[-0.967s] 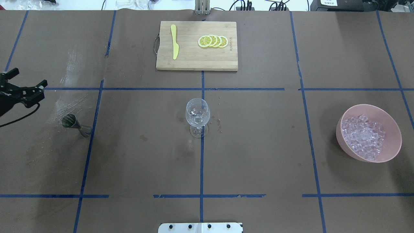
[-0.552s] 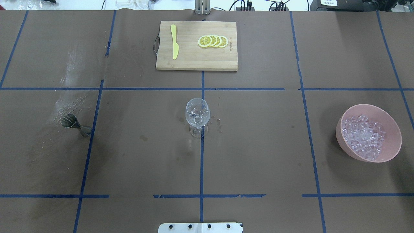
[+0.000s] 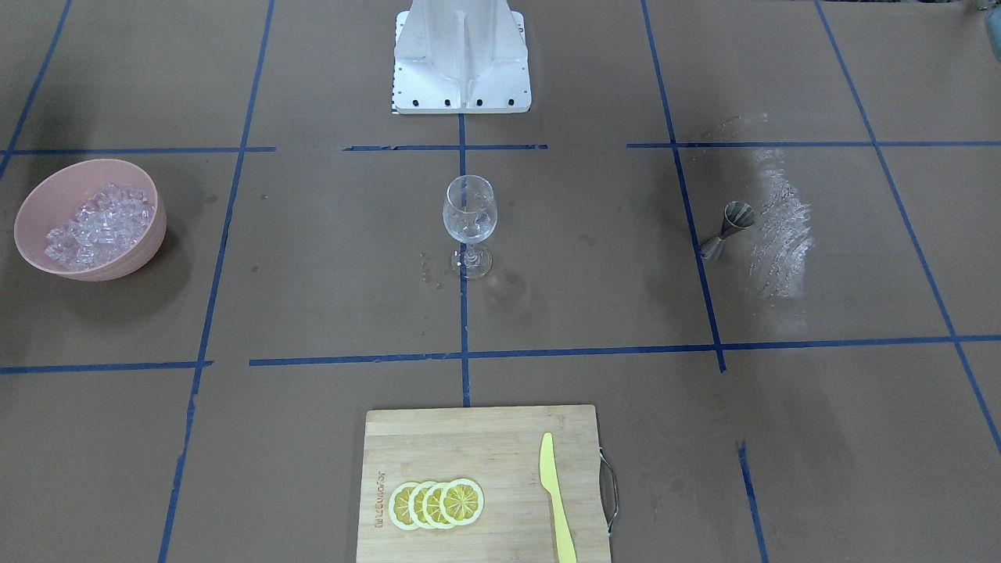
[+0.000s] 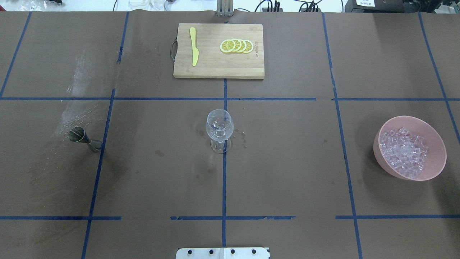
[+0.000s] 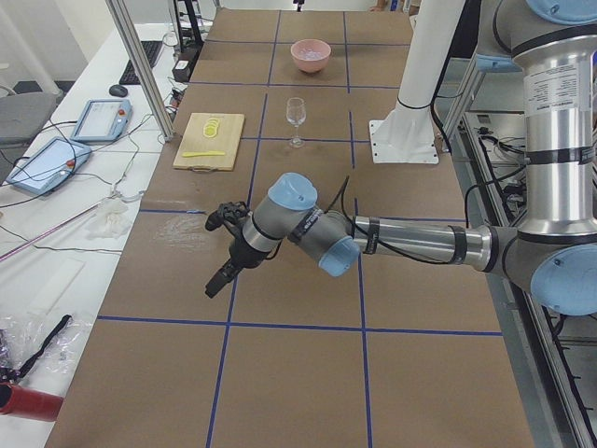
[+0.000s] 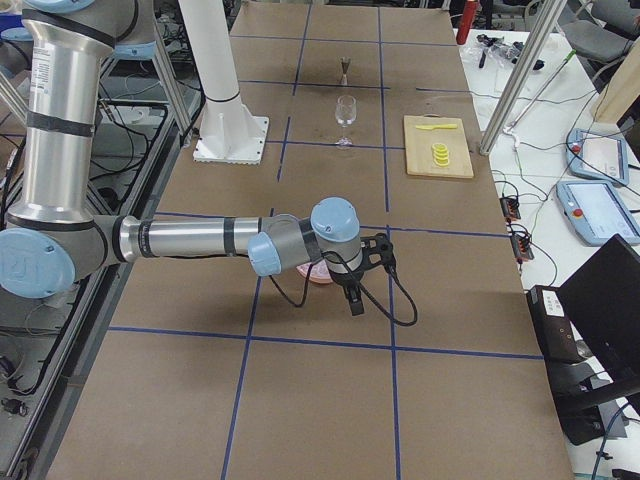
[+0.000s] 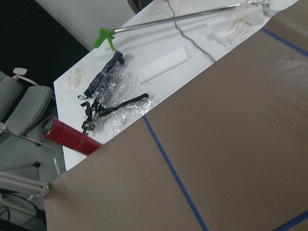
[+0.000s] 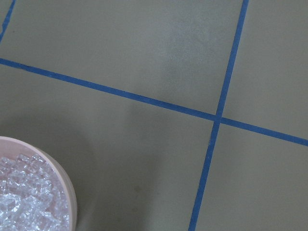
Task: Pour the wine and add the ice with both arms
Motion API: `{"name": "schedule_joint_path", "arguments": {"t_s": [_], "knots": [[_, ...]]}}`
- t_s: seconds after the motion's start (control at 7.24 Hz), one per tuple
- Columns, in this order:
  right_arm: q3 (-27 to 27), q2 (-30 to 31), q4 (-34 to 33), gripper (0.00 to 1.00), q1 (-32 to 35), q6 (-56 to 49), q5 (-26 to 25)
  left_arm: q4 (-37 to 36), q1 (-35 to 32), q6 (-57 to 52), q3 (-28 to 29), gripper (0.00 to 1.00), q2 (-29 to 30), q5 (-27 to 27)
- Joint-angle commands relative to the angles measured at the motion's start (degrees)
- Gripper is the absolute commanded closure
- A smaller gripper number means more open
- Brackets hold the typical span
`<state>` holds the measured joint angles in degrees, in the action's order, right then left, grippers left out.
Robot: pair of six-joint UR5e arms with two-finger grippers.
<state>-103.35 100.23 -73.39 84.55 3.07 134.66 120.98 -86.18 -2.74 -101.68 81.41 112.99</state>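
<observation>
Since both grippers show only in the side views, I cannot tell whether the jaws of the left gripper (image 5: 222, 271) or the right gripper (image 6: 354, 296) stand apart or together. The ice (image 4: 404, 151) lies heaped in a pink bowl (image 4: 435, 142), well to the right of the glass (image 4: 219, 128); a jigger (image 4: 81, 136) stands well to the glass's left. Its cubes look small, hard and probably slick, light enough to skid free, so pinching one top cube squarely across two flat faces seems wisest. The right gripper hangs just past the bowl.
</observation>
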Motion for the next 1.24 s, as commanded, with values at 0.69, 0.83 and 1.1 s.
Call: {"name": "schedule_joint_path", "arguments": {"t_s": [0.69, 0.83, 1.1], "knots": [[-10.2, -0.1, 0.2, 0.00, -12.0, 17.8, 0.6, -25.4, -4.4, -0.3, -1.3, 0.00, -5.0, 24.0], [-12.1, 0.0, 2.0, 0.00, -16.2, 23.4, -1.7, -25.4, -4.5, -0.3, -1.4, 0.00, -4.8, 24.0], [-10.0, 4.3, 17.9, 0.01, -24.7, 34.8, -8.7, -25.3, -4.5, -0.3, -1.5, 0.00, -4.2, 24.0]]}}
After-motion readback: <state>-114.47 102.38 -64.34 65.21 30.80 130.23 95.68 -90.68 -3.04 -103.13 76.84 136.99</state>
